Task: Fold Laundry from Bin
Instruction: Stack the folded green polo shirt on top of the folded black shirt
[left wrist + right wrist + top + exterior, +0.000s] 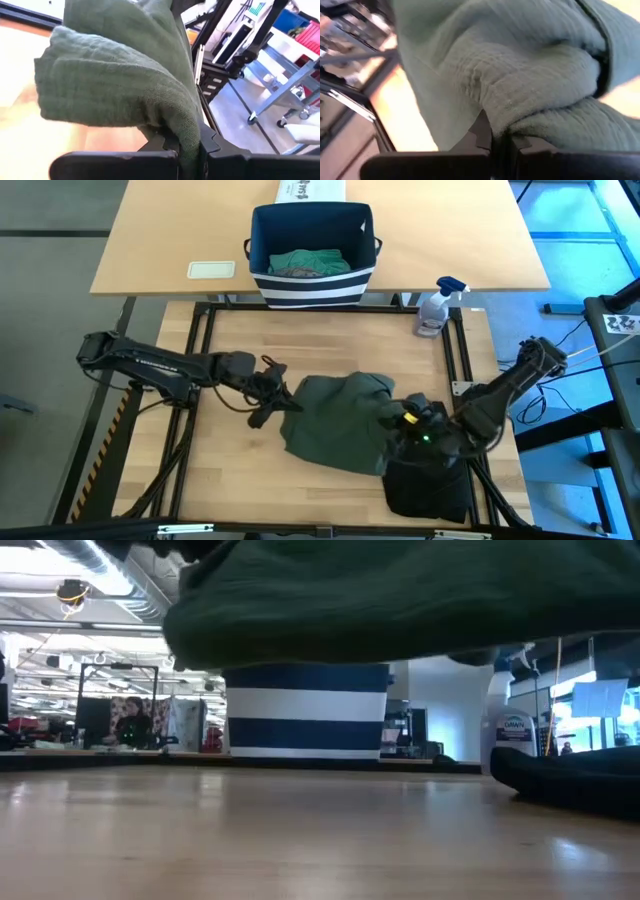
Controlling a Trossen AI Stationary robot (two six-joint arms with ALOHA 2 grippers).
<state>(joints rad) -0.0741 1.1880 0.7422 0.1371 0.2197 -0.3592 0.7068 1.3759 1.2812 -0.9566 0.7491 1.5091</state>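
I am in the middle of folding one piece: the dark green garment [340,425] hangs between my two hands, lifted clear of the surface [240,470] on the near side of the bin [312,255], which stands on the farther table. My left hand [278,402] is pinched tight on the garment's left edge, and my left wrist view shows the cloth [120,85] squeezed into the closed fingers [165,142]. My right hand [408,418] is clamped the same way on the right edge, a bunched fold [535,100] caught at the fingertips [482,131]. From table height the garment [400,600] floats above the wood, so nothing of it drags.

As I judge it, the next move is to carry both edges together and lay the cloth down flat and squared, keeping the two grips level so the fold does not skew (the cloth is soft and sags in the middle).

Counting: one garment in hand; one black pile [428,485] resting on the surface just beside my right hand, on the side away from the bin, probably finished work; at least one teal piece [308,262] left inside the bin, perhaps more beneath it. One bin, one spray bottle [437,308] to the bin's right, two hands.
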